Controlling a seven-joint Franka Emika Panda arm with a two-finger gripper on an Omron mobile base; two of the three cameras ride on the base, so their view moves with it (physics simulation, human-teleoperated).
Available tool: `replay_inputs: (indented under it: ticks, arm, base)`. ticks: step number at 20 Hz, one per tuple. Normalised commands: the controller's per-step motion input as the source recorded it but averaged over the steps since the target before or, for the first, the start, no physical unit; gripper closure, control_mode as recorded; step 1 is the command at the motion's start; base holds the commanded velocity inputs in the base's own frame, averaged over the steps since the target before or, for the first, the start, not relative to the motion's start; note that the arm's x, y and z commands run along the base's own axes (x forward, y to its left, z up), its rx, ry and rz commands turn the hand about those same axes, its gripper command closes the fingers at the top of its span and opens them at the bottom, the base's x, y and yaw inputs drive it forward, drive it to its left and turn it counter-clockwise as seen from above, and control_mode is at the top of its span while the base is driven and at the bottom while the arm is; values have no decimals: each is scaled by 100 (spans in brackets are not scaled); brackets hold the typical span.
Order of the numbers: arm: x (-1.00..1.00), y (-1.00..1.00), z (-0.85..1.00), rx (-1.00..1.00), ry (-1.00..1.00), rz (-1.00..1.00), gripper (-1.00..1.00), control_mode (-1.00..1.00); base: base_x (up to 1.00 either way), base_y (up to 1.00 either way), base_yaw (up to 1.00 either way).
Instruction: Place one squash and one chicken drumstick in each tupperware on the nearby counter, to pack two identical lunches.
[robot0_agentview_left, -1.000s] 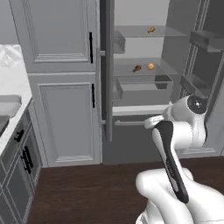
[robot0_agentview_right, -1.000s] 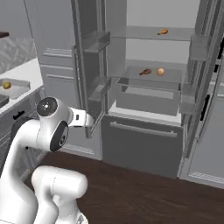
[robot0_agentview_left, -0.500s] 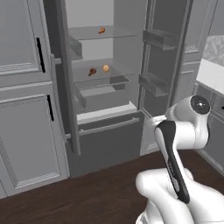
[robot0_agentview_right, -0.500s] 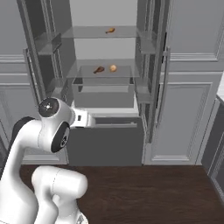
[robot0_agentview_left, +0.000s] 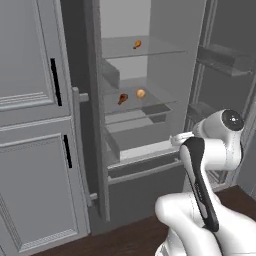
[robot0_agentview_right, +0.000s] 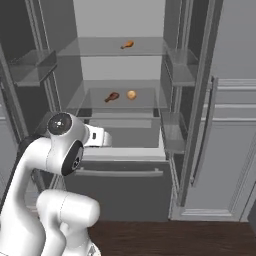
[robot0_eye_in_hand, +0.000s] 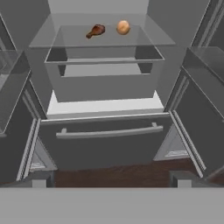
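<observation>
Pincer (robot0_eye_in_hand: 108, 181) spread, empty, facing open fridge; drumstick (robot0_eye_in_hand: 96, 30) and probably squash (robot0_eye_in_hand: 123, 27) lie on middle shelf (robot0_eye_in_hand: 148, 37), within forward reach.

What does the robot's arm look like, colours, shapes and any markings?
The arm is glossy white with rounded, bulbous links. A round dark grey joint cap with a pale centre sits at its wrist, and a dark strip runs along one link in the left base view. No cables or lettering are visible. In the hand view, the gripper has two small, blocky grey fingers.
</observation>
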Motion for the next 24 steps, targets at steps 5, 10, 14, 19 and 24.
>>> replay_inputs:
  ticks: [5,10,14,19,24]
  arm:
    - [0,0,0,0,0,0,-100,100]
    - [0,0,0,0,0,0,-100,100]
    - [0,0,0,0,0,0,-100,100]
    - [10,0,-10,-1,-1,0,-100,-100]
    - [72,0,-46,-1,-5,0,-100,-100]
  base:
    - [100,-2,13]
    - [100,-6,13]
    - [94,-16,11]
    - [56,-2,5]
    - [0,0,0]
